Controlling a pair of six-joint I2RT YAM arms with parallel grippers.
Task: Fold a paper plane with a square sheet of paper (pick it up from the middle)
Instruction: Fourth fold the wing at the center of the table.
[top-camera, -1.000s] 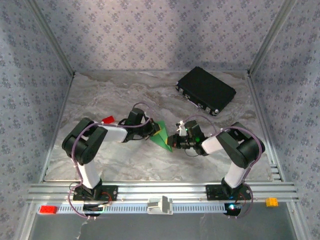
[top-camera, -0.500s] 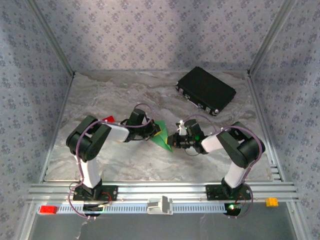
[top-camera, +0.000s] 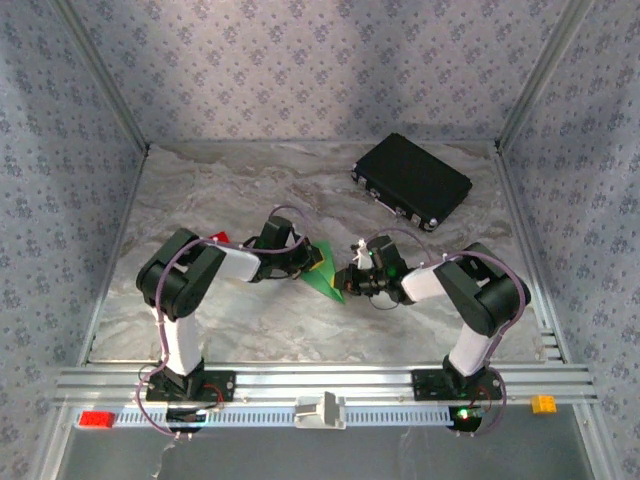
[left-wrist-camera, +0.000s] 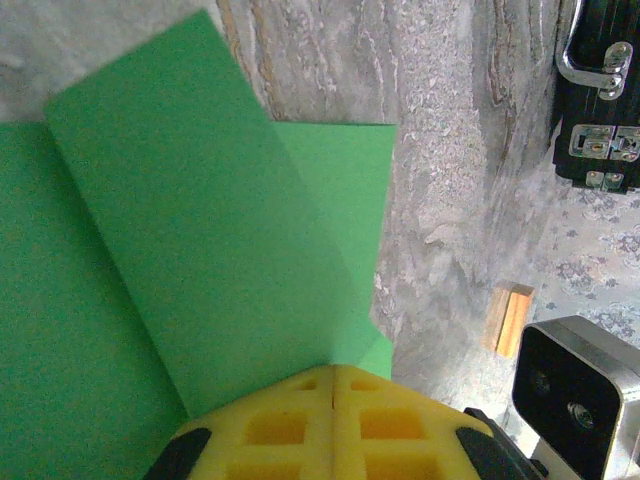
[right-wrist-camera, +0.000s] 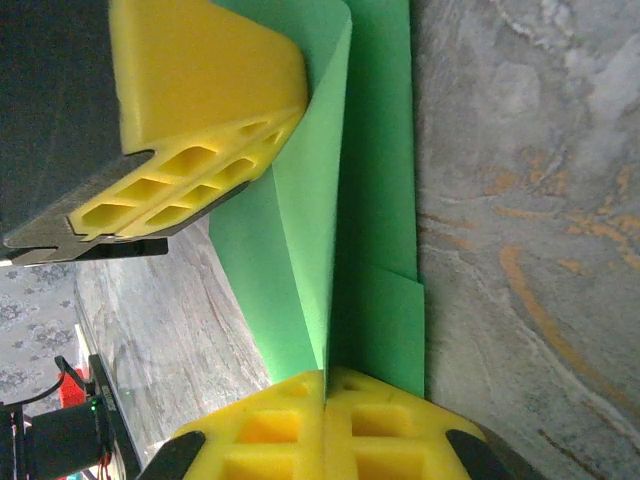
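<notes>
Already creased, the square sheet of paper (top-camera: 325, 275) is a partly folded green shape lying between the two grippers on the marbled table (top-camera: 250, 320), so each arm can work one side of the fold. In the right wrist view one flap stands up off the flat layer. Its lower edge runs straight into the seam of the right gripper (right-wrist-camera: 325, 385), whose yellow pads are pressed together. That gripper appears to pinch the flap, probably to lift it over along the crease.

The left gripper (left-wrist-camera: 333, 400) has its pads closed flush against each other at the near end of a slanted folded panel. From the right wrist its pads (right-wrist-camera: 200, 90) lean against the raised flap's far side, likely bracing the sheet so it cannot slide. Whether any paper is caught between them I cannot tell.

A slim dart shape shows already, so I judge the folding to be well along.

Well beyond the right gripper lies a black case (top-camera: 412, 182), lid down and latches fastened, so its contents are hidden. Just behind the left arm's forearm sits a small red block (top-camera: 217, 239), apart from the paper.
</notes>
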